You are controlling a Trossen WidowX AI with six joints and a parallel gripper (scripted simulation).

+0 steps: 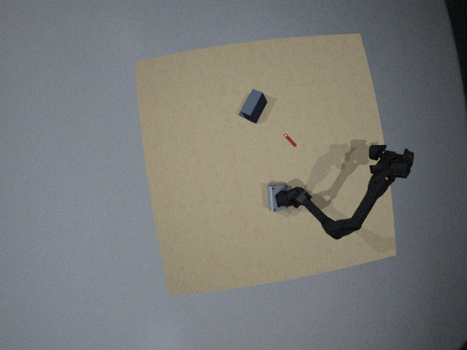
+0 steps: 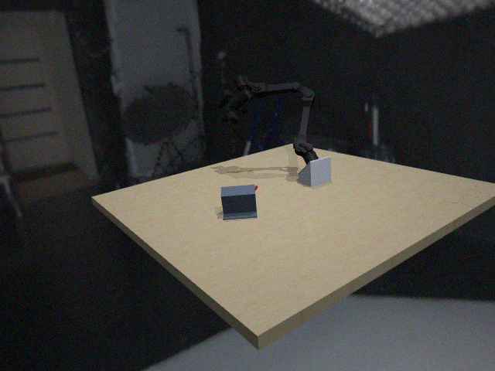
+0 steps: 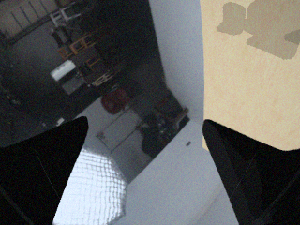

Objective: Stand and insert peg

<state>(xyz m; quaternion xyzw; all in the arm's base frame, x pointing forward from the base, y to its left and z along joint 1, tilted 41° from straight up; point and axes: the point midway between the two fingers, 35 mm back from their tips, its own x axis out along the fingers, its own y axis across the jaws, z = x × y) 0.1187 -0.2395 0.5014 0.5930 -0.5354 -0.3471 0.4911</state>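
A red peg [image 1: 290, 141] lies flat on the table. Its white band is at the end toward the panel block. In the exterior view only a red bit of the peg [image 2: 256, 187] shows behind the block. The blue-grey block with the sloped panel [image 1: 252, 103] [image 2: 238, 203] stands beyond the peg; no hole can be made out in its visible faces. My gripper [image 3: 146, 124] [image 2: 227, 107] is open and empty. It is high in the air near the table's right edge in the top view, well away from the peg and the block. Neither shows in the wrist view.
The table [image 1: 195, 162] [image 2: 303, 247] [image 3: 248, 84] carries the arm's light grey wedge-shaped mount [image 1: 272, 203] [image 2: 321, 171]. The arm [image 1: 336, 229] [image 2: 305, 115] bends out from it toward the table's right edge in the top view. Its shadow falls near the peg's side of the table.
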